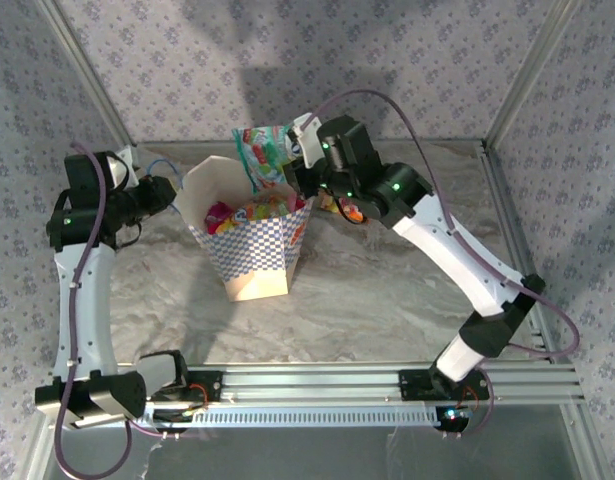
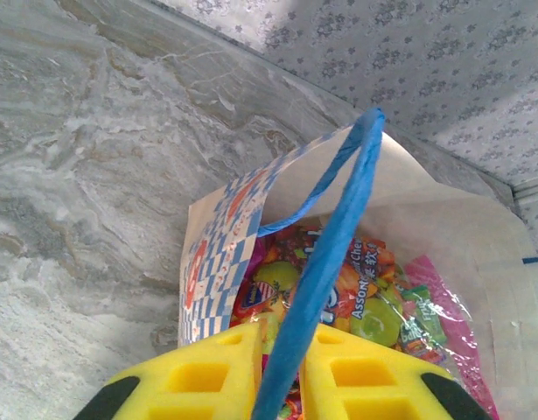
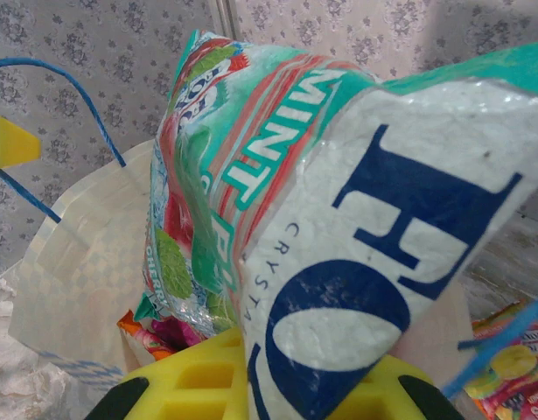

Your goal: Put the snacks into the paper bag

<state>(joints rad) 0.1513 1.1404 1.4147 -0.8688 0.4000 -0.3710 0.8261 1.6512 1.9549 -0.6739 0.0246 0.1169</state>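
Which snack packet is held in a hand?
The teal-white mint packet, pinched by the right hand over the paper bag; the rest lie loose.

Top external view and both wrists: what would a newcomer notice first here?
The teal-white mint packet, clamped in the jaws of the right arm, hangs over the open mouth of the checkered paper bag in the middle of the table. Jaws of the left arm pinch the bag's blue cord handle, and colourful packets already lie inside.
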